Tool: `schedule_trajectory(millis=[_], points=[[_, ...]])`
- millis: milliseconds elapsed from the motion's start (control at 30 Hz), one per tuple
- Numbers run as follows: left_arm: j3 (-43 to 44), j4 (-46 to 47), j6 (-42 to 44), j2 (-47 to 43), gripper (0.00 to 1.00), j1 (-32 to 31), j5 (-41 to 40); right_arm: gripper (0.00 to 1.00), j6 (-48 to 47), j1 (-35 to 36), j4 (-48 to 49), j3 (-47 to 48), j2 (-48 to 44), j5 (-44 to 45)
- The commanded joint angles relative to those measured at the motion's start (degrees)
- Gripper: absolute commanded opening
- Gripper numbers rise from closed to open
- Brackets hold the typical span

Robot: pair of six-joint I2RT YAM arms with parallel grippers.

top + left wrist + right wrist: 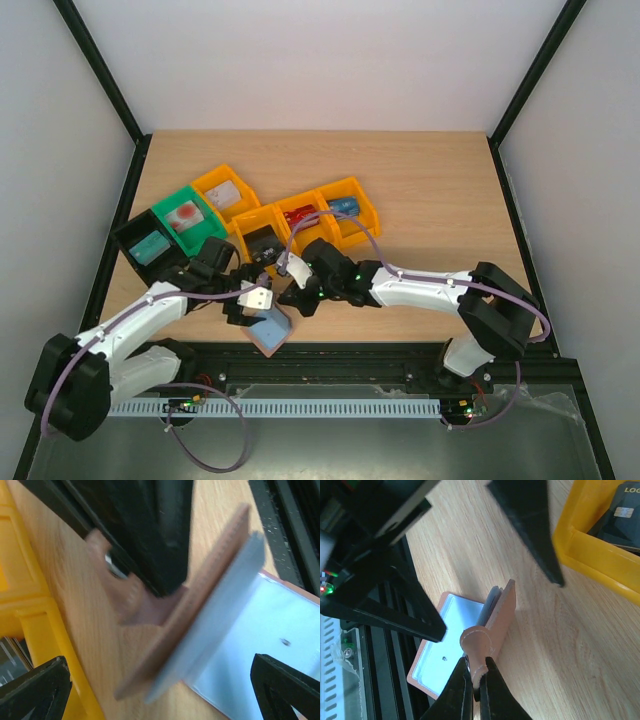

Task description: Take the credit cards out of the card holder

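Observation:
The card holder (pixel 445 650) lies open near the table's front edge, tan outside and light blue inside. One flap lies flat. The other flap (pixel 502 612) stands upright, and a dark grey edge (pixel 492 599), seemingly cards, shows inside it. My right gripper (pixel 477 667) is shut on the holder's tan tab (pixel 476 642). My left gripper (pixel 160 692) is open, its two fingertips (pixel 35 690) straddling the raised flap (pixel 200 605) without touching it. From above, the holder (pixel 272 332) sits just below the left gripper (pixel 262 308) and right gripper (pixel 288 297).
Behind the grippers stands a row of orange bins (pixel 345 195), a green bin (pixel 185 215) and a black bin (pixel 148 245), each holding cards. One orange bin (pixel 600 550) with a dark chip card (pixel 620 512) is close behind the holder. The black front rail (pixel 400 350) borders the holder.

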Motion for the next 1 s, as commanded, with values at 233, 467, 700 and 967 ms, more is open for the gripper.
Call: schedule_trajectory(millis=[233, 467, 700, 967], points=[[-4.1, 14.3, 5.7, 5.3, 0.75, -5.1, -2.1, 0.02, -2.3, -0.4, 1.8, -1.1, -1.4, -1.3], [-4.4, 12.0, 7.2, 4.1, 0.08, -5.3, -2.1, 0.16, -0.9, -1.0, 4.5, -3.9, -3.2, -1.5], [-1.9, 7.5, 5.8, 2.6, 0.02, -5.2, 1.2, 0.58, -1.5, -0.9, 5.4, -7.1, -5.7, -0.8], [1.1, 4.6, -2.1, 1.2, 0.02, -5.1, 6.2, 0.68, -3.7, -0.9, 6.3, -9.4, -6.7, 1.0]])
